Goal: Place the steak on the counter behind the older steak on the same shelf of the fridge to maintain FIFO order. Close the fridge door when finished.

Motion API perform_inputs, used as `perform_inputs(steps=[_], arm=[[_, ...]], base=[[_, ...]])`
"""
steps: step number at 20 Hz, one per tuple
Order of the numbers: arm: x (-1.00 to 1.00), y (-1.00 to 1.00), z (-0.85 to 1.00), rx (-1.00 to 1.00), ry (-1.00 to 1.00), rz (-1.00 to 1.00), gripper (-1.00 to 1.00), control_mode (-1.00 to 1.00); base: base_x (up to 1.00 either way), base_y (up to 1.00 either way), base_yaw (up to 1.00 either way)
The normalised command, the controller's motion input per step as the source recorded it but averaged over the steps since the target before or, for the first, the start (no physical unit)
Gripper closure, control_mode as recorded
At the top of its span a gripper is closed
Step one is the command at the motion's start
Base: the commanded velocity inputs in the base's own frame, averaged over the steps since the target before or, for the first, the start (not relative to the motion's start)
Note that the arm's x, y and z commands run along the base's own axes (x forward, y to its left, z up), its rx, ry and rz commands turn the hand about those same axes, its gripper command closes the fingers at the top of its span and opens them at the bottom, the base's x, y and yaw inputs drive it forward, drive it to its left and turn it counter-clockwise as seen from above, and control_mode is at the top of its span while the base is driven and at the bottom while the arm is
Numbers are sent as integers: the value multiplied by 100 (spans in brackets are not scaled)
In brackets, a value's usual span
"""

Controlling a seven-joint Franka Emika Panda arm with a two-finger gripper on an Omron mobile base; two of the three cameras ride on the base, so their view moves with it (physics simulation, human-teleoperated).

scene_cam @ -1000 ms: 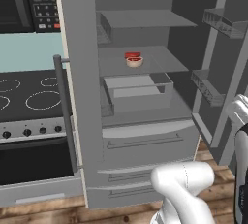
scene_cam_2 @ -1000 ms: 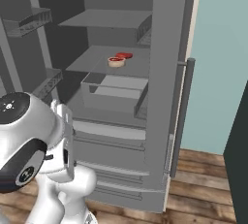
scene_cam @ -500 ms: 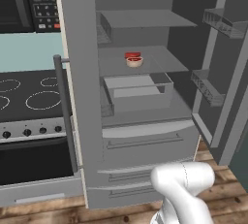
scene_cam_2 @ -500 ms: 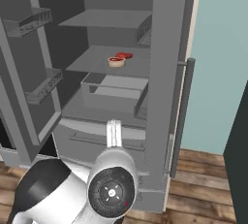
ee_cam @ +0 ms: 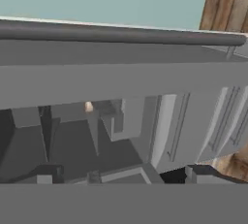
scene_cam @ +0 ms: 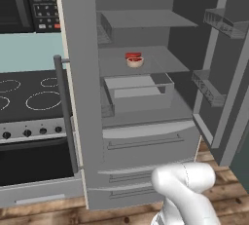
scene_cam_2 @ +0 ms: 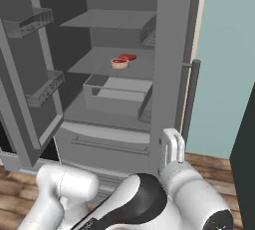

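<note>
A simulated kitchen with a tall grey fridge (scene_cam: 80, 97) standing open on both sides. In the left base view its left door with a long vertical bar handle (scene_cam: 65, 112) stands open, seen edge-on, and the other door is swung wide to the right, showing narrow door racks (scene_cam: 206, 86). Inside, on the wide flat grey middle shelf (scene_cam: 160, 61), sits the older steak (scene_cam: 133, 59), a small red piece of meat with another steak, round and tan-edged, next to it, toward the left-centre of the panel. The right base view shows the same older steak (scene_cam_2: 122, 60) on the shelf (scene_cam_2: 89, 62), with the other steak right next to it. Below the shelf a grey drawer bin (scene_cam: 138, 91) is partly pulled out, and under that are three wide closed drawers (scene_cam: 146, 141). To the left of the fridge are a black glass stovetop (scene_cam: 29, 90) and a dark oven front beneath it. The white robot arm (scene_cam: 187, 190) rises from the bottom of both base views, and in the right base view the gripper (scene_cam_2: 171, 148) points upward in front of the open door, its two pale fingers parallel, spread wide apart, holding nothing. The hand view looks across the fridge door's bar handle (ee_cam: 121, 33) into the grey interior, where a small tan speck is too small to identify. The floor is brown wood planks (scene_cam: 228, 180).
</note>
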Motion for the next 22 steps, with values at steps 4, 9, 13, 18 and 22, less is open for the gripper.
perform_inputs(steps=[4,9,13,18,22], arm=[[73,-47,-27,10,-12,12,-100,-100],[57,-20,-30,5,-13,11,-100,-100],[43,0,-44,0,-9,8,-100,-100],[41,-11,-31,0,-8,6,-100,-100],[39,-37,-21,2,0,6,-100,-100]], base=[[0,0,0],[0,0,0],[0,0,0],[0,0,0],[0,0,0]])
